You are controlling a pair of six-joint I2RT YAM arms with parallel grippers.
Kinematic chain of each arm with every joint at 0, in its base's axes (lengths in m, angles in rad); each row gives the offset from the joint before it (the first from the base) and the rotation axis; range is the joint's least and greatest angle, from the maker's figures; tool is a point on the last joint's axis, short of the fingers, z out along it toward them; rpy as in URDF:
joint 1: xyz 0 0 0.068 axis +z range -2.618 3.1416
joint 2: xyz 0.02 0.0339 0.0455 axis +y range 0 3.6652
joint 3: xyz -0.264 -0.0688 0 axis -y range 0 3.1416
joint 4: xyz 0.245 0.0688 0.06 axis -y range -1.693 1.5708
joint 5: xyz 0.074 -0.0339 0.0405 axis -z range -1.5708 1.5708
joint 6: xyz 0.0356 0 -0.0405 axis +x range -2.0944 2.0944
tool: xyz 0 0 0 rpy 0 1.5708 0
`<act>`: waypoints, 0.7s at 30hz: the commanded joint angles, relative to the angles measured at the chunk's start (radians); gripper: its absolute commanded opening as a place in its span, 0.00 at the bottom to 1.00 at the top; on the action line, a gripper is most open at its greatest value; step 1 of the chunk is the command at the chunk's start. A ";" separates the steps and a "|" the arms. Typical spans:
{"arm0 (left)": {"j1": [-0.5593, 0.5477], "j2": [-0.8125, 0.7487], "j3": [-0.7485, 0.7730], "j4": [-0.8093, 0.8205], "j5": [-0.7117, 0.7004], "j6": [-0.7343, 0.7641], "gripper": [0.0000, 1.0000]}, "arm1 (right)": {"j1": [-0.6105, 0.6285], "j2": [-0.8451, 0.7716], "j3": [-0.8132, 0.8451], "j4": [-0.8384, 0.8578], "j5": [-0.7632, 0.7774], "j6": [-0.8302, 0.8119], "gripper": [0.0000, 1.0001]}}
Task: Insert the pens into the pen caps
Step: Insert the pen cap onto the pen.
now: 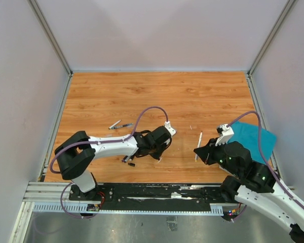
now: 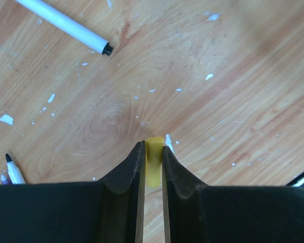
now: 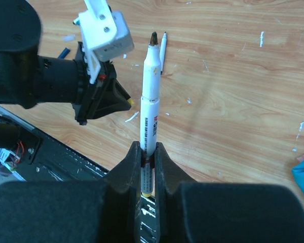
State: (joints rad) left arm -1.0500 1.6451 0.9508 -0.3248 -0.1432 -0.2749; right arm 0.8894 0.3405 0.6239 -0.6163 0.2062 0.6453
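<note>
**1. R hand** (image 3: 149, 149): closed narrow on white pen (image 3: 150, 96), pinching the rear of the barrel. The bare nib end sticks well out front, well away from the L hand's tip and not lined up w/ it.
- Pen: prob. light, stiff plastic w/ a smooth round barrel.
- Expect it to pivot or slide back in the pads if you push off-axis.
- Your hold is far from the nib, so the lever is long.
- Nib looks soft; don't jab it on a rim.

**2. L hand** (image 2: 153, 147): closed narrow on yellow cap (image 2: 153, 164), gripped across its sides, one end poking past the fingertips over the worktop (image 2: 233, 76).
- Cap: tiny, likely light, hard and slick; may twist under side load.
- Can't tell if its open mouth faces the pen.

**3. Dark cap** (image 1: 131, 163): loose on the worktop by the L arm. Too small to judge more.

**4. Loose pens, L wrist view:** one white w/ black tip (image 2: 66, 23), one partly in frame (image 2: 12, 172). Prob. will roll; take mid-barrel, across the axis.

**5. Far pens** (image 1: 119, 125): a pair lying close together, far left. Can't match them to item 4.

**6. Teal cloth** (image 1: 251, 136): far right, apart from the rest.
</note>
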 commanded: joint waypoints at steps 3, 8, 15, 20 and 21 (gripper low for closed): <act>0.002 -0.100 -0.042 0.116 0.097 0.010 0.01 | 0.014 0.029 -0.038 0.115 -0.043 -0.056 0.01; 0.001 -0.153 -0.096 0.203 0.161 -0.012 0.00 | 0.014 0.047 -0.064 0.150 -0.050 -0.057 0.01; 0.002 -0.276 -0.225 0.402 0.105 -0.122 0.01 | 0.014 0.048 -0.100 0.200 -0.071 -0.071 0.00; 0.003 -0.363 -0.304 0.510 0.066 -0.187 0.00 | 0.014 0.042 -0.115 0.215 -0.080 -0.083 0.01; 0.005 -0.373 -0.308 0.513 0.068 -0.197 0.00 | 0.014 0.037 -0.123 0.224 -0.084 -0.083 0.01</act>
State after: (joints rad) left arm -1.0500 1.3273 0.6670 0.0544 -0.0456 -0.4049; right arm 0.8894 0.3916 0.5259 -0.4473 0.1398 0.5865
